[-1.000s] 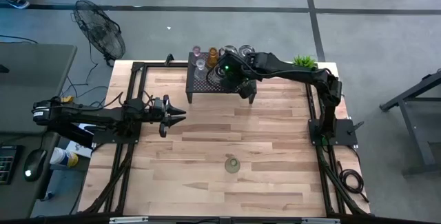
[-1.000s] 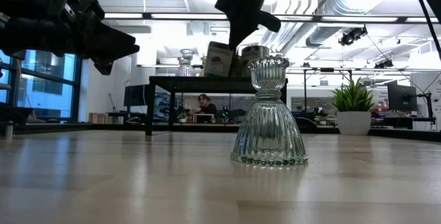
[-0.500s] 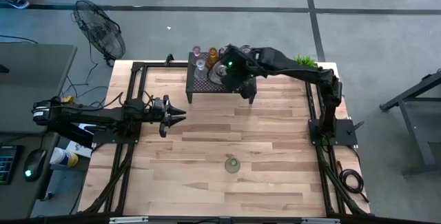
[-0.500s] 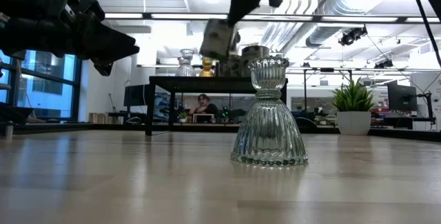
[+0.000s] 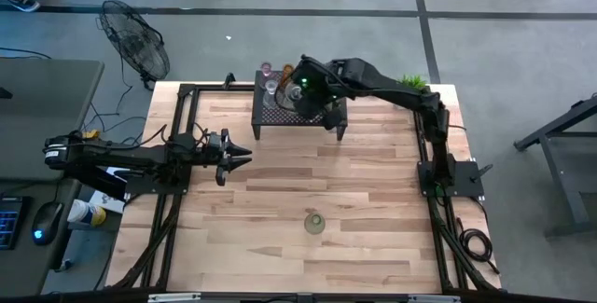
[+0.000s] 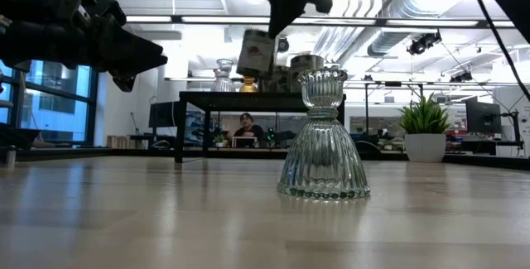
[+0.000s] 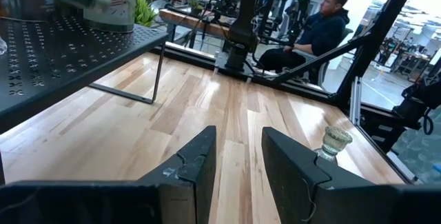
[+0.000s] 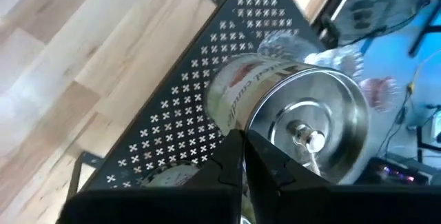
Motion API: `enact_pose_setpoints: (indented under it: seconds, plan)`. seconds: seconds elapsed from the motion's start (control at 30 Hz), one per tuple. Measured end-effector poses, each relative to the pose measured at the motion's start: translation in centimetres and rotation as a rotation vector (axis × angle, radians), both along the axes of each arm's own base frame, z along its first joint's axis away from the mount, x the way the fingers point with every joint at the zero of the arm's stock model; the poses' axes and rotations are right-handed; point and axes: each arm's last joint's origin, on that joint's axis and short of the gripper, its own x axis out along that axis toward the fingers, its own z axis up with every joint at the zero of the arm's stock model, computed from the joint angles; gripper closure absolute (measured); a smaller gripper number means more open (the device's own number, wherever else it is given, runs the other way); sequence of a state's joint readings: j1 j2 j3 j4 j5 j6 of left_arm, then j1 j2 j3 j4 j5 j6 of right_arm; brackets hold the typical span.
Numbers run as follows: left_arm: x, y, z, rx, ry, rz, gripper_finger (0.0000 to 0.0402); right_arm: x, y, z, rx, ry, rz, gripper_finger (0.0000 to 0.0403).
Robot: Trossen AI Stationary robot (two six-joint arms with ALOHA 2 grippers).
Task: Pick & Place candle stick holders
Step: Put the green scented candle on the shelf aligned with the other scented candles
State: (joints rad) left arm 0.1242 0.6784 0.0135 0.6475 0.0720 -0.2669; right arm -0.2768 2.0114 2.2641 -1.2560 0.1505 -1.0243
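**One holder down, the rest on the rack**

A clear ribbed holder (image 5: 313, 222) stands alone on the table (image 5: 373, 191). The right claw (image 8: 242, 156), clenched on a silvery holder (image 8: 303, 117), carries it above the black rack (image 5: 280, 113), where the others wait. The left claw (image 7: 238, 162) hangs parted, empty.

I am looking at a shiny brushed-metal candle tin (image 8: 303, 124) with a printed paper label, sitting over a matt black perforated metal rack (image 8: 207, 107). Ribbed clear glass is gleaming on the holder (image 6: 323, 136) standing on the smooth, pale wood table (image 6: 166, 219).
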Motion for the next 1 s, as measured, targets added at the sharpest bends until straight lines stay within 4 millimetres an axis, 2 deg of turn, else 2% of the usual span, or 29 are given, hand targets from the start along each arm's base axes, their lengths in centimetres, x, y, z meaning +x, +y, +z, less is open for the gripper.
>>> enact_pose_setpoints:
  seconds: [0.23,1.0]
  plan:
    - [0.0,0.0,0.0,-0.004,0.0,-0.004,0.0286,0.5,-0.2,-1.5,0.004,0.062,-0.034,0.0403]
    - [0.0,0.0,0.0,-0.001,0.0,-0.009,0.0286,-0.1,-1.6,-1.7,0.094,0.061,-0.079,0.0403]
